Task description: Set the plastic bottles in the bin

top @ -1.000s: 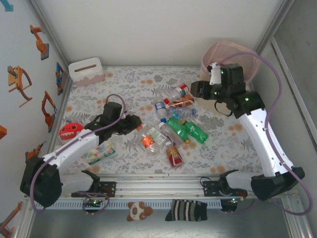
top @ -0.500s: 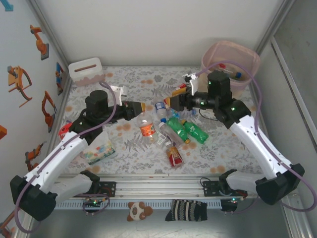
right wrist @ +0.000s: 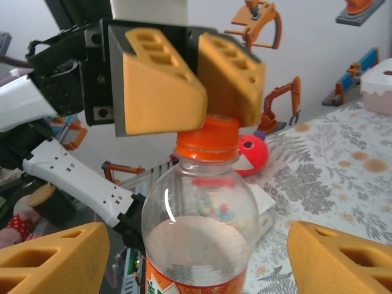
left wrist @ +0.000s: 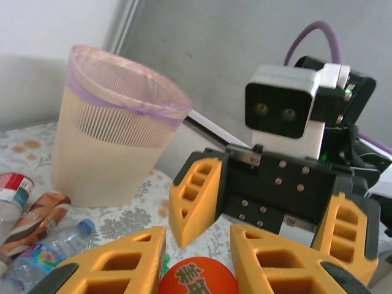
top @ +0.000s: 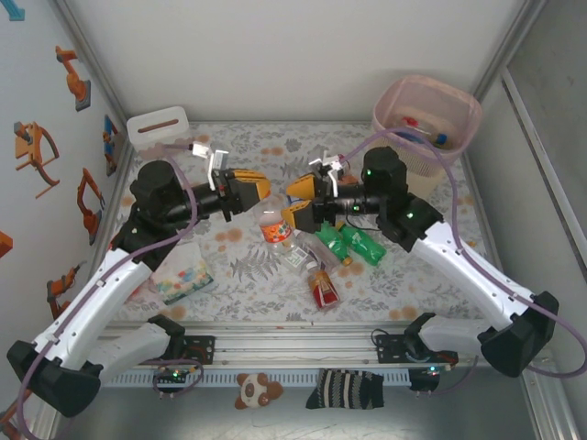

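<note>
My left gripper (top: 263, 191) is shut on the orange cap (left wrist: 199, 278) of a clear bottle with an orange label (top: 275, 231), which hangs upright over the middle of the table. My right gripper (top: 295, 203) faces it, open. Its fingers (right wrist: 61, 257) stand wide on either side of the bottle's body (right wrist: 199, 233) without touching. Other plastic bottles lie in a pile below: two green ones (top: 353, 243), a red-labelled one (top: 323, 289) and clear ones (left wrist: 43, 251). The beige-pink bin (top: 468, 101) stands at the far right corner (left wrist: 104, 153), with a few bottles inside.
A white box with a slot (top: 160, 131) stands at the far left. A clear packet with colourful dots (top: 183, 275) lies under the left arm. A red toy (right wrist: 251, 153) sits on the left side. A striped sock (top: 347, 390) and a plush (top: 257, 390) lie beyond the front rail.
The left gripper lifted the orange-labelled bottle off the table toward the centre. The right arm swung from the bin leftwards to meet it, and its jaws opened wider.
</note>
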Motion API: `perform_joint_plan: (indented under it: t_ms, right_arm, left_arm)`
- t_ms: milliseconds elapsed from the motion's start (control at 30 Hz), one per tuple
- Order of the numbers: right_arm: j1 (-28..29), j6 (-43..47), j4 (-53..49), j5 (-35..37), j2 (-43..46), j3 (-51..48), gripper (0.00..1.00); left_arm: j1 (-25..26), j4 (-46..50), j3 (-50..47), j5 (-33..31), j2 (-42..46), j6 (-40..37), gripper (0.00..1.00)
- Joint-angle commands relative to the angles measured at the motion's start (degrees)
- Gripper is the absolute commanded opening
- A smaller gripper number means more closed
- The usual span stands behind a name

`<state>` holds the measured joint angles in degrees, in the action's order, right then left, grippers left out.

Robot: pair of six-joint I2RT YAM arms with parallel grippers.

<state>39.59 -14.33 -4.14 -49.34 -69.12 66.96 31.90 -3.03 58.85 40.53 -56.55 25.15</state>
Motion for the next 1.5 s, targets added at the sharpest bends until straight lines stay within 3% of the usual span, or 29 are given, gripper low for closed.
perform_joint_plan:
  t_ms: [0, 433, 633, 967, 1167, 1300, 1467]
  right_arm:
    - [1.38, 2.04, 4.68, -1.24, 0.46, -1.36, 0.77]
    - [4.87, 2.02, 7.37, -6.6, -1.98, -1.99, 0.71]
    - [5.32, 2.13, 6.53, -6.61, -2.66, -1.19, 0.66]
    - [5.48, 2.46, 5.89, -5.42, -2.69, -0.65, 0.67]
    - [5.49, 2.16, 5.85, -4.31, -2.33, -0.22, 0.57]
    - [5.47, 1.96, 5.65, -3.29, -1.65, 0.19, 0.54]
    - [5.49, 2.19, 3.03, 0.53, -0.6, 1.65, 0.51]
  left_arm:
    - [0.25, -4.09, 2.2, 3.33, 1.6, -1.34, 0.11]
    - [0.41, -6.45, 4.03, 4.93, 1.96, -1.66, 0.11]
    - [0.34, -6.9, 4.44, 4.82, 1.61, -1.77, 0.11]
    - [0.44, -7.2, 4.51, 4.88, 1.78, -1.66, 0.11]
    - [0.42, -7.17, 4.52, 4.84, 1.71, -1.62, 0.13]
    - [0.39, -6.19, 4.31, 3.87, 2.25, -1.99, 0.23]
    - [0.29, -2.57, 3.79, -2.07, 4.55, -4.2, 0.53]
